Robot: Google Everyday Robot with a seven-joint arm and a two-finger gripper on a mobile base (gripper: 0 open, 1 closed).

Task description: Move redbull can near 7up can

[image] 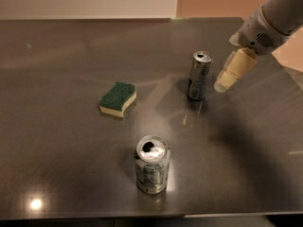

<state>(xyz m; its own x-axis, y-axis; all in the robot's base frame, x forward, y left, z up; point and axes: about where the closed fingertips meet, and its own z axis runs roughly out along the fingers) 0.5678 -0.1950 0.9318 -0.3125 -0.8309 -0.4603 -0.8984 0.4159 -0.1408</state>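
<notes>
- Worktop [57,164], dark and glossy, fills nearly the whole camera view; a pale wall strip runs along the top edge.
- Redbull can [199,75] stands upright right of centre in the upper half of the frame. It is slim and silver with dark markings, and its open top shows.
- 7up can [151,164] stands upright low in the frame, near the middle. It is stouter, has a dented top rim, and is well apart from the redbull can.
- Sponge [118,99], green on top and yellow beneath, lies flat left of centre, left of both cans.
- Arm [272,18], white, comes in from the upper right corner.
- Gripper [229,77], cream-coloured, slants down and left. It hangs just beside the redbull can on that can's right, with a narrow gap between them. It is spread wide open.
</notes>
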